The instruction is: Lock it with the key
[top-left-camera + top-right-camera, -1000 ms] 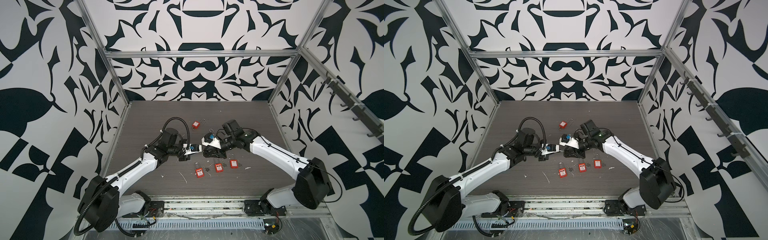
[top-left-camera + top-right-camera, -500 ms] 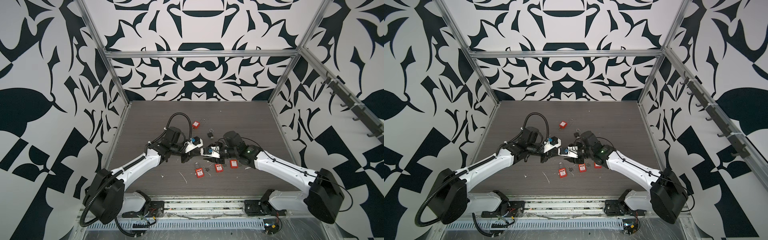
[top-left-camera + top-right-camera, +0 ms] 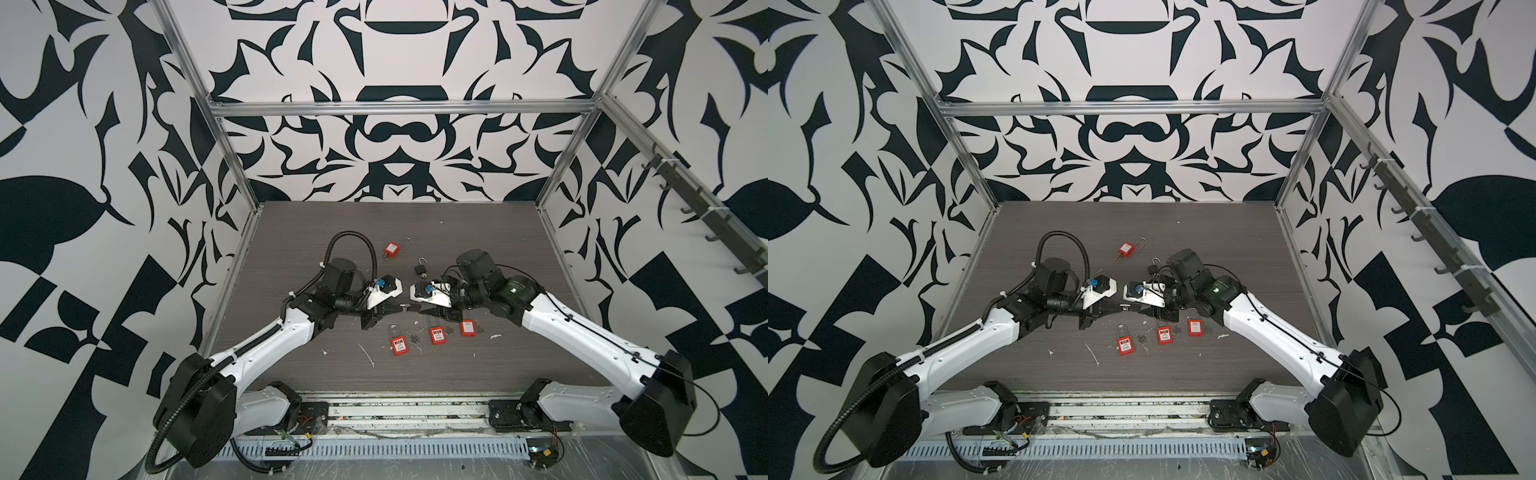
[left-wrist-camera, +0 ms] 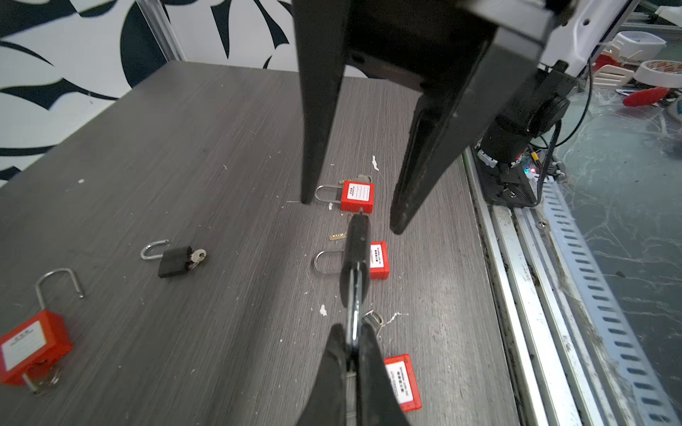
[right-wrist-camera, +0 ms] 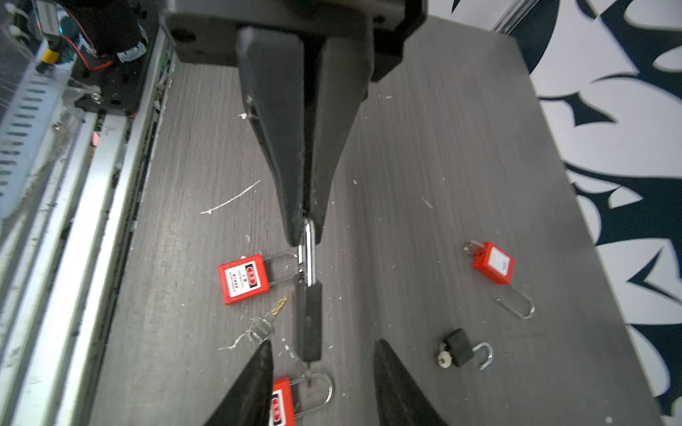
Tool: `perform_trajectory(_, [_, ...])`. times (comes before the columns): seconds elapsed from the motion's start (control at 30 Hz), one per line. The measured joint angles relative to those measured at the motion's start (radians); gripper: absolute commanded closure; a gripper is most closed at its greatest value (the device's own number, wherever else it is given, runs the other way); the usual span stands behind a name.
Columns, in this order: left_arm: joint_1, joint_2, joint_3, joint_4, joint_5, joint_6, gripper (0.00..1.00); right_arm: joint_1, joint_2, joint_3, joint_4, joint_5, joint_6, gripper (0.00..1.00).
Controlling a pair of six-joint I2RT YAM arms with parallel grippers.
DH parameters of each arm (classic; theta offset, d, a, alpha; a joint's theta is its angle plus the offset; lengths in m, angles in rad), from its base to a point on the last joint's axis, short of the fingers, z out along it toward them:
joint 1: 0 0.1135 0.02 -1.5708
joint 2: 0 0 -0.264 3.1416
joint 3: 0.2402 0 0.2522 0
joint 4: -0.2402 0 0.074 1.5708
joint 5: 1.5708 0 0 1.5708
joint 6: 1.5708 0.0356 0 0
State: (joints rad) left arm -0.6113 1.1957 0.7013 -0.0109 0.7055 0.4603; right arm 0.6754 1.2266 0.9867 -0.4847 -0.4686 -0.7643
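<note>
A black padlock (image 4: 356,250) hangs in the air above the table. My left gripper (image 4: 350,341) is shut on its silver shackle (image 5: 308,254). The body points toward my right gripper (image 5: 321,348), which is open. Its fingers (image 4: 424,166) stand on either side of the body's end without touching it. A thin key stub (image 5: 309,370) sticks out of that end. In both top views the two grippers meet tip to tip at mid-table, the left gripper (image 3: 397,308) and the right gripper (image 3: 420,309) with the padlock (image 3: 1126,307) between them.
Three red padlocks (image 3: 397,345) (image 3: 438,335) (image 3: 467,327) lie below the grippers, with a loose key (image 5: 264,324) among them. Another red padlock (image 3: 392,249) and a second black padlock (image 3: 421,270) lie farther back. A metal rail (image 3: 407,411) edges the table front.
Both grippers have barely moved. The left gripper keeps its hold on the padlock.
</note>
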Motion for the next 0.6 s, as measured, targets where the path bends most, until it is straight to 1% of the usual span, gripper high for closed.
perform_trajectory(0.1, [-0.002, -0.023, -0.025, 0.014, 0.006, -0.013, 1.0, 0.0, 0.016, 0.0, -0.024, -0.016, 0.006, 0.6])
perform_trajectory(0.3, [-0.019, -0.039, -0.056, 0.029, 0.011, -0.026, 1.0, 0.006, 0.046, 0.002, -0.013, -0.058, 0.032, 0.64])
perform_trajectory(0.4, [-0.024, -0.045, -0.056, 0.033, 0.011, -0.027, 1.0, 0.019, 0.067, 0.01, -0.011, -0.076, 0.039, 0.67])
perform_trajectory(0.5, [-0.026, -0.048, -0.056, 0.038, 0.011, -0.027, 1.0, 0.027, 0.078, 0.012, -0.011, -0.089, 0.046, 0.71])
perform_trajectory(0.6, [-0.026, -0.048, -0.056, 0.038, 0.011, -0.027, 1.0, 0.03, 0.082, 0.012, -0.011, -0.095, 0.05, 0.77])
